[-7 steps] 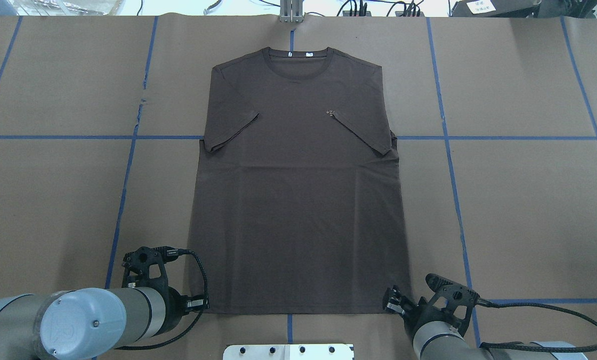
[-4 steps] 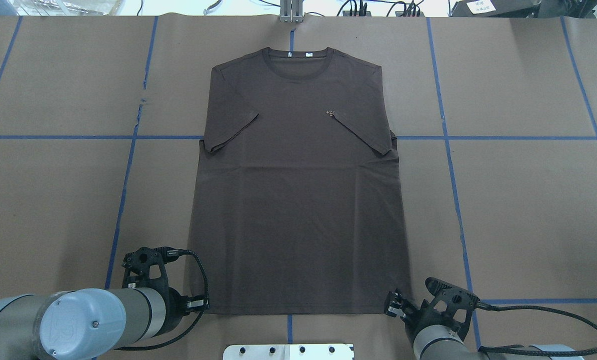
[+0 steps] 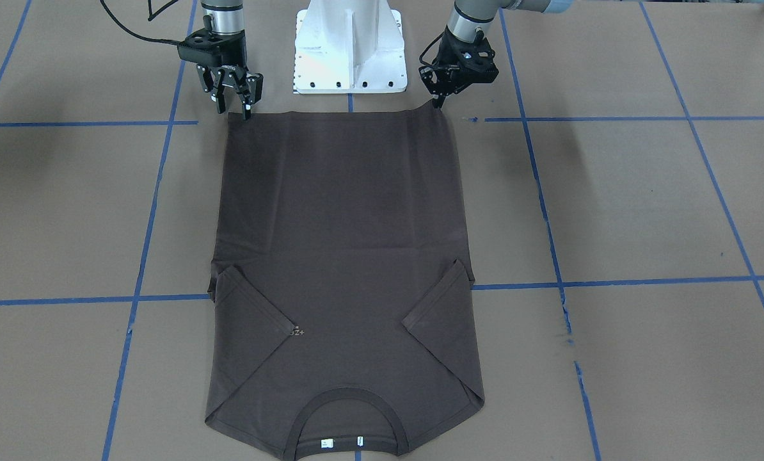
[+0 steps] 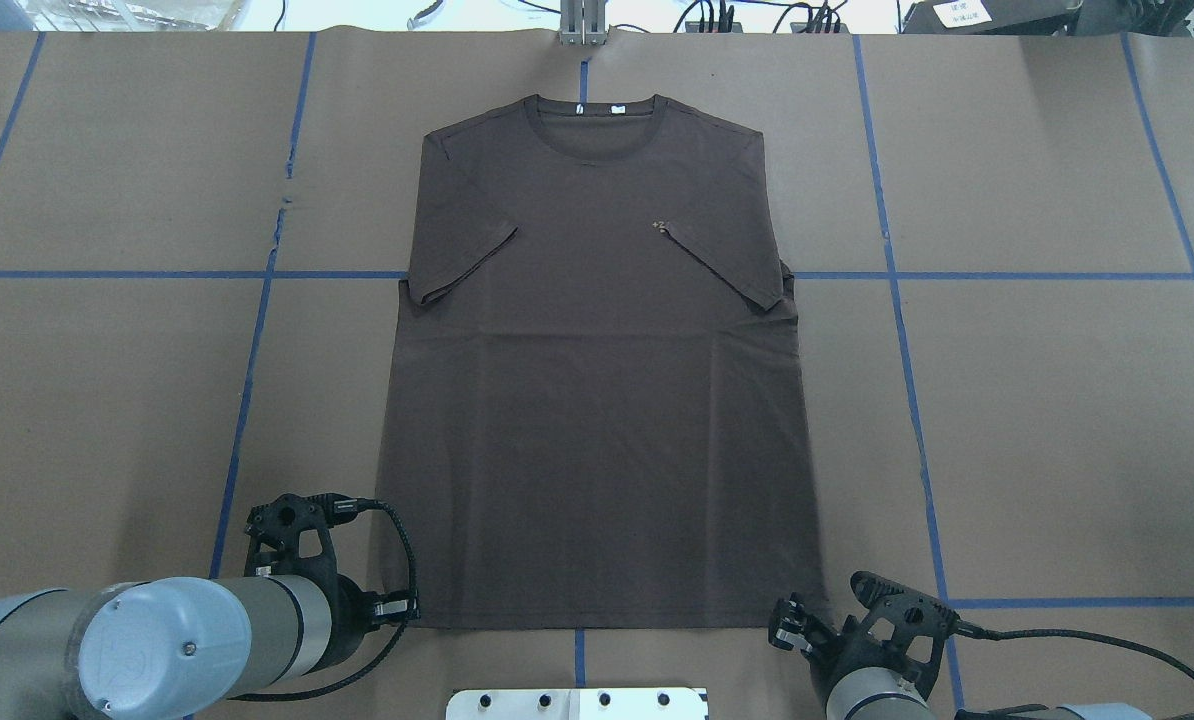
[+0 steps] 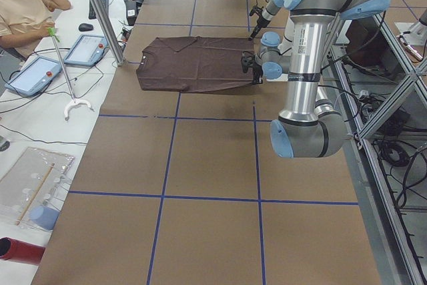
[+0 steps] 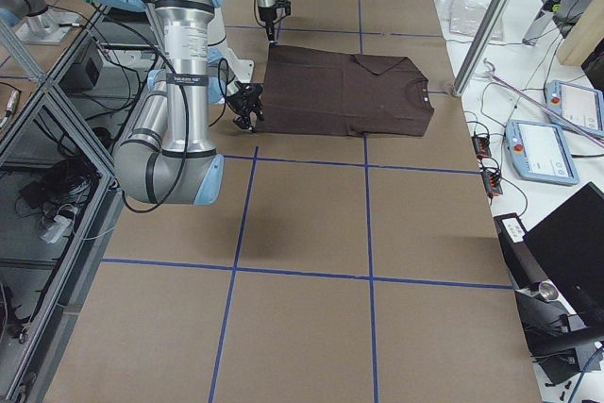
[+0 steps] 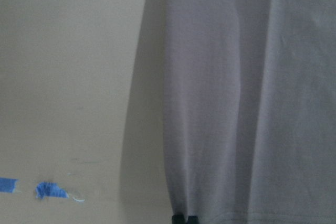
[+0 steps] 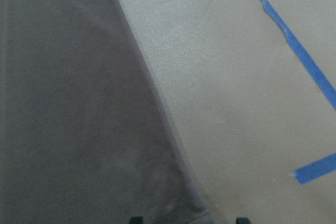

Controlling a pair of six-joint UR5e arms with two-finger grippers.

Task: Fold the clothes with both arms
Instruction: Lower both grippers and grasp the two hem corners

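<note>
The dark brown T-shirt [image 4: 597, 400] lies flat on the brown paper, both sleeves folded in and the collar [image 3: 350, 416] far from the robot. My left gripper [image 4: 407, 607] sits at the hem's left corner. In the left wrist view its fingertips [image 7: 185, 217] are pressed together on the hem edge, and the corner rises slightly toward the gripper [image 3: 436, 102]. My right gripper [image 3: 233, 112] is open at the other hem corner. In the right wrist view the two tips of the right gripper [image 8: 188, 220] stand apart on either side of the cloth [image 8: 68, 119].
The white pedestal base [image 3: 350, 45] stands just behind the hem, between the arms. Blue tape lines [image 4: 247, 380] grid the paper-covered table. A metal post [image 4: 582, 25] stands at the far edge. A seated person [image 5: 27, 11] and tablets are beyond the table's far side.
My right gripper has drawn back toward the robot, down to the hem corner. The left gripper and the T-shirt have not moved.
</note>
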